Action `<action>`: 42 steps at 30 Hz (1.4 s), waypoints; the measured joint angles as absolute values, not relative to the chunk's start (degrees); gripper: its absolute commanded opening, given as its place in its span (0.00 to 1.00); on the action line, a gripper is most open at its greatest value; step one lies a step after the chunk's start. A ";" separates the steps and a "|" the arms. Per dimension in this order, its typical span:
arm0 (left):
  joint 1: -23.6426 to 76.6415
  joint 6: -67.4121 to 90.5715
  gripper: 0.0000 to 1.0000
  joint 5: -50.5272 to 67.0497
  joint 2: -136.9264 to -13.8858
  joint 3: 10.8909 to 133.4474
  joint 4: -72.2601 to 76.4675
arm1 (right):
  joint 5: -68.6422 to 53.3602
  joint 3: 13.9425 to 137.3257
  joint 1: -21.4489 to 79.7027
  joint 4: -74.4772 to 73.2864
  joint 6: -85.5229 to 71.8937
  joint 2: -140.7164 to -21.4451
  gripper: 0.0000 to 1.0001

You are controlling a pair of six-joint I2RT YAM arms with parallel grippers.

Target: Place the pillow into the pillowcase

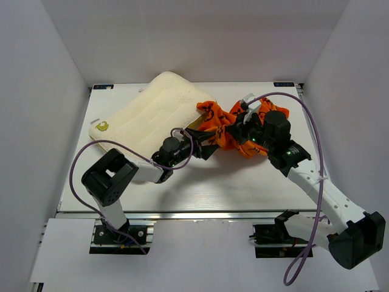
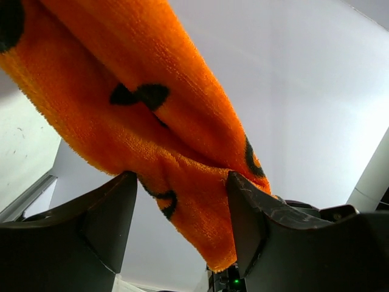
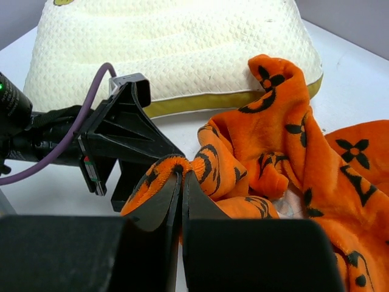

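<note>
We count one pillow [image 1: 152,112], lying bare on the left rear of the single table [image 1: 243,182]. Its yellow band faces the one pillowcase [image 1: 222,125], which sits crumpled just to its right. Two grippers meet at that cloth. The left gripper [image 2: 179,182] has its jaws apart around a fold, and we cannot tell whether they press it. The right gripper [image 3: 181,176] is clenched on an edge of the fabric.

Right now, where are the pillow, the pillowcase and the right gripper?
pillow [image 1: 152,109], top view, middle of its cream upper face.
pillowcase [image 3: 292,158], right wrist view, bunched orange fabric.
right gripper [image 3: 182,179], right wrist view, between its fingertips, pinching the pillowcase edge.
</note>
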State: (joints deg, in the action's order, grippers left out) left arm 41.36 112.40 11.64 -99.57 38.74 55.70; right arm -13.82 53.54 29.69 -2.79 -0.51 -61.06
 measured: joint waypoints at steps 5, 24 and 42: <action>41.36 113.34 0.73 11.88 -99.50 38.72 55.81 | -11.84 53.54 29.69 -1.74 -0.16 -60.58 0.00; 41.36 114.32 0.65 13.17 -100.07 41.21 54.92 | -12.21 53.54 29.69 -1.45 0.40 -60.58 0.00; 35.31 110.04 0.00 18.61 -97.78 40.38 51.70 | -12.53 48.45 29.69 -3.75 9.30 -53.69 0.00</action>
